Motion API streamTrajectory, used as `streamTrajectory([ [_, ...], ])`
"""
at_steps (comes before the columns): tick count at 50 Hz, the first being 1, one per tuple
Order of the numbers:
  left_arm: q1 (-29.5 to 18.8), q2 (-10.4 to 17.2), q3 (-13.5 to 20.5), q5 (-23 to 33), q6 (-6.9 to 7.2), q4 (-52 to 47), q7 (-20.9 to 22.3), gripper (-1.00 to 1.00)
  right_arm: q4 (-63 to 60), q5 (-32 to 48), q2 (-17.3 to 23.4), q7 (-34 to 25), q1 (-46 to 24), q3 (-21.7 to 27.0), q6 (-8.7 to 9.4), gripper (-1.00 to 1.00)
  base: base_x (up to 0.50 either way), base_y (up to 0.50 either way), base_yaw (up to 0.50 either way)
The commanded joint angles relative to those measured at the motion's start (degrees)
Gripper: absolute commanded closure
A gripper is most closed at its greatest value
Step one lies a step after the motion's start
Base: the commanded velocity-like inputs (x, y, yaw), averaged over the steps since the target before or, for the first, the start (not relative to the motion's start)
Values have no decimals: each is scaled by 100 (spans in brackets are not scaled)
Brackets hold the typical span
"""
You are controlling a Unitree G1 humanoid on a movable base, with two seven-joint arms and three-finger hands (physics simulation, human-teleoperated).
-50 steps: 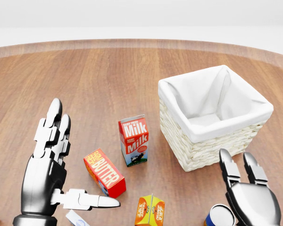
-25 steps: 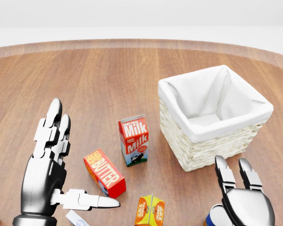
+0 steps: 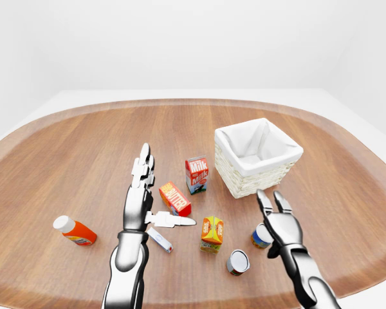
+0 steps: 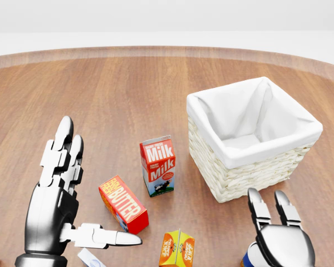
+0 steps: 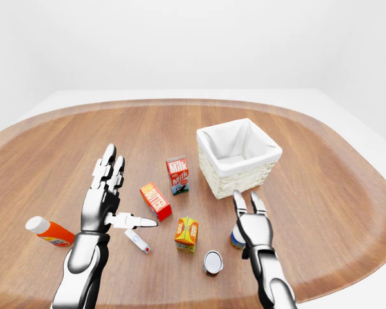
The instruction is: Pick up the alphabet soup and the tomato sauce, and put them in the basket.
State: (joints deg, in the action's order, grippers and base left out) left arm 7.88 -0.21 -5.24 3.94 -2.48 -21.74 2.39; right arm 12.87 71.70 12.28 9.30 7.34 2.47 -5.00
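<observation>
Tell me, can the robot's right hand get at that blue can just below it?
Probably yes. The right hand hangs open, fingers spread, right beside the blue-labelled can, which stands upright on the wooden table. Nothing lies between them; the orange carton and the tipped can sit off to the left.

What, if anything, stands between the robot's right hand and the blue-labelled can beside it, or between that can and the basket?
Nothing visible: the right hand hovers open right by the can, with bare table up to the basket.
</observation>
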Motion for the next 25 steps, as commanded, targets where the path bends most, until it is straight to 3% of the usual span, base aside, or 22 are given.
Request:
streamTrajectory([
  [1, 17, 33, -3, 83, 0, 32, 12, -100, 344, 4, 32, 203, -147, -93, 0, -100, 0, 0, 0],
  [25, 16, 33, 6, 78, -37, 69, 19, -100, 796, 94, 50, 525, -217, -303, 0, -100, 0, 0, 0],
])
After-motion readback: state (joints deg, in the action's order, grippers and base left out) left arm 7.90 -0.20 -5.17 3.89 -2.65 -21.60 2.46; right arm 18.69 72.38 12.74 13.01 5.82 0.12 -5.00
